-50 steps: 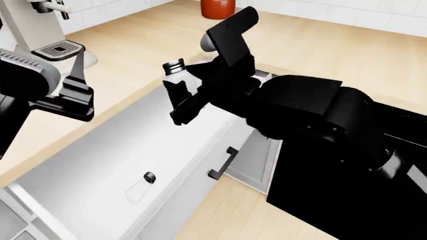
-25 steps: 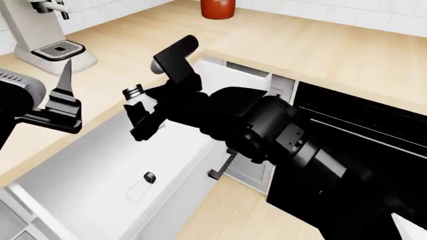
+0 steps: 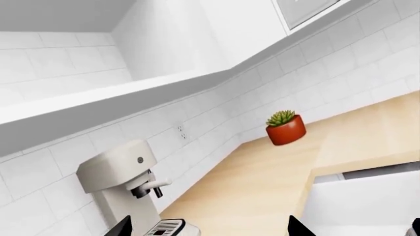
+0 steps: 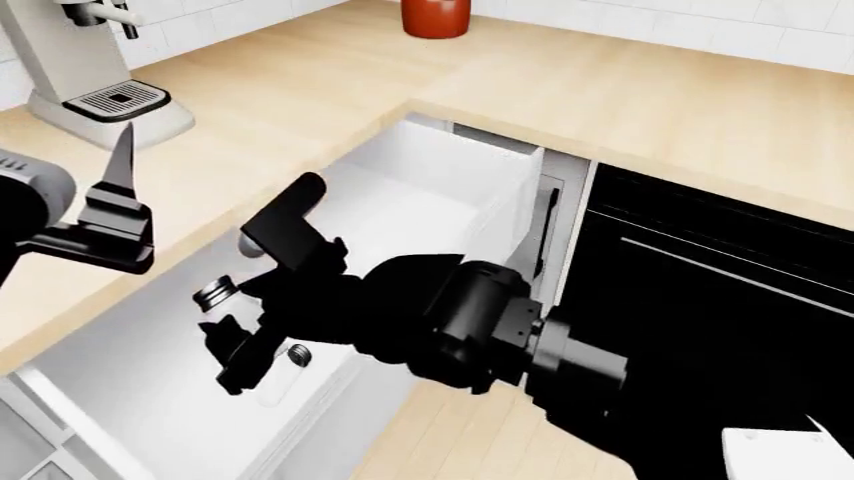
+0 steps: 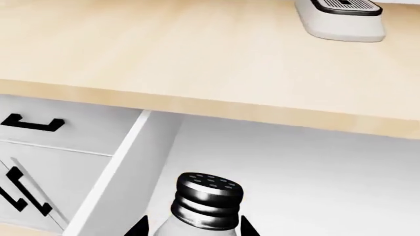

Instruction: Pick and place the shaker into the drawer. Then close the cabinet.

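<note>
The shaker (image 4: 218,296), whitish with a black ribbed cap, is held by my right gripper (image 4: 235,336), which is shut on its body. It hangs just above the near part of the open white drawer (image 4: 400,190). In the right wrist view the shaker's cap (image 5: 208,194) stands between the gripper's fingers (image 5: 192,229), with the drawer's inside (image 5: 315,162) beyond it. My left gripper (image 4: 115,205) is open and empty over the counter left of the drawer; its fingertips (image 3: 210,232) are wide apart. The drawer's handle is hidden behind my right arm.
A clear glass bottle with a black cap (image 4: 286,367) lies in the drawer beside the shaker. A coffee machine (image 4: 80,60) (image 3: 121,182) and a red plant pot (image 4: 434,15) (image 3: 286,129) stand on the wooden counter. A black oven front (image 4: 721,270) is at right.
My right arm has carried the shaker from over the drawer's far end down toward its near end, close to the lying bottle. The left gripper has shifted slightly left.
</note>
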Controlling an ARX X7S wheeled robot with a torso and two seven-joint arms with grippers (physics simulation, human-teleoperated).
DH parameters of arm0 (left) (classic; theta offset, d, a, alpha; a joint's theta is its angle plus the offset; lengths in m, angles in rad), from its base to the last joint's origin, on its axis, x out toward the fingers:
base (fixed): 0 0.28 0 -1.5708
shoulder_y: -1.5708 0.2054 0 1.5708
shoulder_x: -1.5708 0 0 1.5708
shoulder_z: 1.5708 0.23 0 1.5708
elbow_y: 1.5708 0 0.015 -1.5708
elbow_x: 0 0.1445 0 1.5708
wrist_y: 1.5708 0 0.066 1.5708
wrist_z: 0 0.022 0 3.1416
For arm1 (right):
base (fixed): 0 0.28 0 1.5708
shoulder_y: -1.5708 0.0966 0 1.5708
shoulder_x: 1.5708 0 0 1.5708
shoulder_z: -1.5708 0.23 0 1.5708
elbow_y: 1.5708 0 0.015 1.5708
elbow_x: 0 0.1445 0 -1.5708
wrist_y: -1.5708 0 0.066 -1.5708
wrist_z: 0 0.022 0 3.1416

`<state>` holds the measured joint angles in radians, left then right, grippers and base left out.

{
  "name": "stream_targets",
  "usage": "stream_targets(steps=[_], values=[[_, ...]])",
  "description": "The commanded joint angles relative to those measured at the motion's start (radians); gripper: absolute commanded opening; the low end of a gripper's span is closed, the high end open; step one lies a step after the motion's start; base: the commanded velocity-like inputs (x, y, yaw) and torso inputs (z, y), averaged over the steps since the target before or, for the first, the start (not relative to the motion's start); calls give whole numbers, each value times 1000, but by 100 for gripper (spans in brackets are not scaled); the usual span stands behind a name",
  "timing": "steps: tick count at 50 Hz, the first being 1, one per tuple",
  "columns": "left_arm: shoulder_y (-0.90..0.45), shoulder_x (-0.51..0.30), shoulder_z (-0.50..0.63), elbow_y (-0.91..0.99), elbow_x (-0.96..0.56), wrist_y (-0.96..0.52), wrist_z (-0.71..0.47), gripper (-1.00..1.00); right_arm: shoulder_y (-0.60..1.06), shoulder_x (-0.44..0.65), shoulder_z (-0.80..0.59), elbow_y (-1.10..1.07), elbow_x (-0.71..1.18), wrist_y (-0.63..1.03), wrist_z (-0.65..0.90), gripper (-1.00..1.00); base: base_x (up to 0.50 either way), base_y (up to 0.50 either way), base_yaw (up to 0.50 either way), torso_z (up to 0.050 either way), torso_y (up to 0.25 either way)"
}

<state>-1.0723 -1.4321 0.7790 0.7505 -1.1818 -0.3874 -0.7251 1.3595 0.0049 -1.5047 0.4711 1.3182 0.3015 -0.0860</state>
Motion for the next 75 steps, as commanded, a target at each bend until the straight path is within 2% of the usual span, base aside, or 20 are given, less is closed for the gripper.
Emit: stream_targets(steps=[1,27,28,45,49,56,64,70,75], values=[[-2,-7,-9,11,-7,2,-1,100,-47,-5,-59,-46,-15,-5,8,-100,0,0,0,0,0],[35,-27,3,22,20,30,-6,100,-90,-5,-53,-63,-39,7,21,-100,0,0,0,0,0],[36,-28,3,23,21,30,-6,100,-89,-5,-53,-62,-38,4,23,100,0,0,0,0,0],[17,-8,-13,40,10,-1,-12,100,-26,-3,-21,-18,50,-115,96,100,0,0,0,0,0],[8,4,-19,43,3,-8,-14,100,-21,115,74,-174,66,-207,241,100,0,0,0,0,0],[-17,72,-21,64,-9,-50,-34,100,12,408,204,-592,-5,-330,577,100,0,0,0,0,0],[-49,208,-3,115,-52,-99,-98,100,89,766,273,-1017,-46,-269,922,100,0,0,0,1,0],[-75,288,1,141,-91,-114,-151,100,78,925,295,-1176,-24,-262,1048,100,0,0,0,0,0],[-72,345,19,138,-65,-123,-164,100,112,987,297,-1235,21,-202,1128,100,0,0,0,0,0]])
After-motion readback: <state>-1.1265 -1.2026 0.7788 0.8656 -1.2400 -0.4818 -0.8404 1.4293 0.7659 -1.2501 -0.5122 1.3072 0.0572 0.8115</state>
